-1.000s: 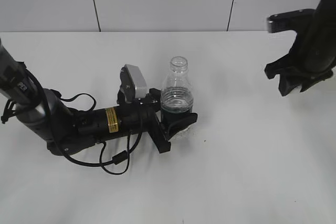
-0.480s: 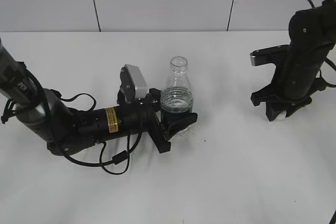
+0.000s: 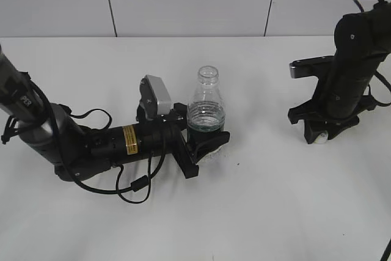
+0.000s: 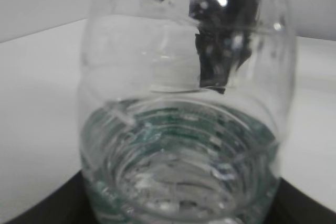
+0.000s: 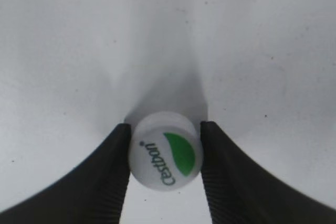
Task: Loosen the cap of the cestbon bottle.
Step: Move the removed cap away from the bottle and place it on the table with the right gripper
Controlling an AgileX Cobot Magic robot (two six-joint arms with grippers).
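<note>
1. A white table [image 3: 256, 212] is being shown from a slanted exterior angle, with pale wall panels behind it and 2 black robot arms on it.
2. The left arm is being laid low across the table from the left edge, with a yellow label on its body and loose black cables looping beside it.
3. The cestbon bottle [image 3: 206, 111] is being held upright near the middle of the table by the left gripper [image 3: 204, 142], whose black jaws are being pressed against the lower part of the bottle on both sides.
4. The bottle's narrow threaded neck is being shown open at the top, with no cap on it.
5. In the left wrist view, the clear ribbed bottle [image 4: 184, 129] is being seen very close, filling most of the frame, with green print visible through the plastic; the jaw edges are only being glimpsed at the bottom corners.
6. The right arm is being held upright at the right side of the table, well apart from the bottle, with the right gripper [image 3: 319, 136] pointing down at the tabletop.
7. The cap [image 5: 165, 150] is being clamped between the 2 ribbed black fingers [image 5: 107, 182] of the right gripper, just above or on the table; which cannot be told.
8. The cap's white top, with a green leaf mark and the word "Cestbon", is being turned toward the wrist camera.
</note>
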